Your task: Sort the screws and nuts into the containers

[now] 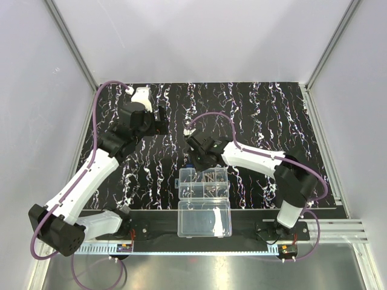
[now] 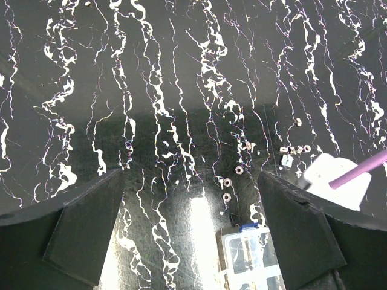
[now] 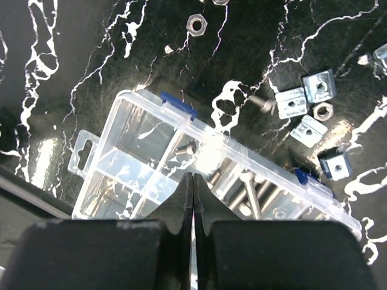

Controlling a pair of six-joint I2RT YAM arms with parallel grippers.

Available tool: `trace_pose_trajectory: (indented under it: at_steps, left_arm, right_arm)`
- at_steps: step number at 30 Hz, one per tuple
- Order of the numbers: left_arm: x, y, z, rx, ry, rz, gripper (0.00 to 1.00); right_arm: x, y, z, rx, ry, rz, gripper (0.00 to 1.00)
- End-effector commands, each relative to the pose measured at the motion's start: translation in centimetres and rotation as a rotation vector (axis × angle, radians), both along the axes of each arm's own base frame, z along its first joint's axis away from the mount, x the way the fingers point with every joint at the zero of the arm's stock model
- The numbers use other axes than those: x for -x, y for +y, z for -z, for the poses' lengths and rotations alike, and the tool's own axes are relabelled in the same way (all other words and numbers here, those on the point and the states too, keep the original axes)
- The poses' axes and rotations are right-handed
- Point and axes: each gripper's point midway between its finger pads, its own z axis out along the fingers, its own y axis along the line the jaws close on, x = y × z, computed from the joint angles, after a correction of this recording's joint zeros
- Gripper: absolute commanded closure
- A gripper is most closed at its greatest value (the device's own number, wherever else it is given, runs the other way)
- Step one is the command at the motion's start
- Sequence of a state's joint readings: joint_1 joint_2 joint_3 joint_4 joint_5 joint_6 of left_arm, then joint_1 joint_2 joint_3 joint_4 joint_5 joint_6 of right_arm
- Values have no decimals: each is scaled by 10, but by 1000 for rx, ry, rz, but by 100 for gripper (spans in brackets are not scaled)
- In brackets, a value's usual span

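The clear organizer box [image 1: 204, 183] lies open at the near middle, its containers [image 3: 145, 151] above its undivided lid [image 1: 204, 219]. Several long screws [image 3: 254, 193] lie in one right-hand compartment, and a short screw [image 3: 189, 147] in a middle one. My right gripper [image 3: 193, 176] is shut just over the box's compartments; nothing shows between its tips. It also shows in the top view [image 1: 195, 164]. My left gripper [image 2: 190, 175] is open and empty, high over the mat at the far left [image 1: 162, 115]. Loose nuts [image 2: 227, 182] lie on the mat beyond the box, and another nut [image 3: 196, 24] shows in the right wrist view.
Several square silvery slot nuts [image 3: 290, 103] and a hex nut [image 3: 324, 110] lie on the black, white-streaked mat [image 1: 260, 109] behind the box's right end. Blue latches [image 3: 178, 104] sit on the box's far rim. White walls enclose the mat.
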State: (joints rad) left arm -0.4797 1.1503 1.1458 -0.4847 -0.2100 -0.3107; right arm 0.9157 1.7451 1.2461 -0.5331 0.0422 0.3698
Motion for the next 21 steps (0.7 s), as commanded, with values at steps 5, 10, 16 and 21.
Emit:
trace_pose_trajectory:
  at_steps: [5,10,16,21]
  left_arm:
    - [0,-1,-31,30,-79,4,1]
    - [0,-1,-29,27,-78,4,1]
    - [0,0,-29,25,-79,2,1]
    - [-1,1,-29,21,-79,-2,1]
  right_arm:
    - [-14,12,-16,-35,-49,5,100]
    - [-36,4,-31,40,-104,106,89]
    - [-60,17,-36,34,-129,104,73]
    - [-93,-1,-24,13,-56,203,71]
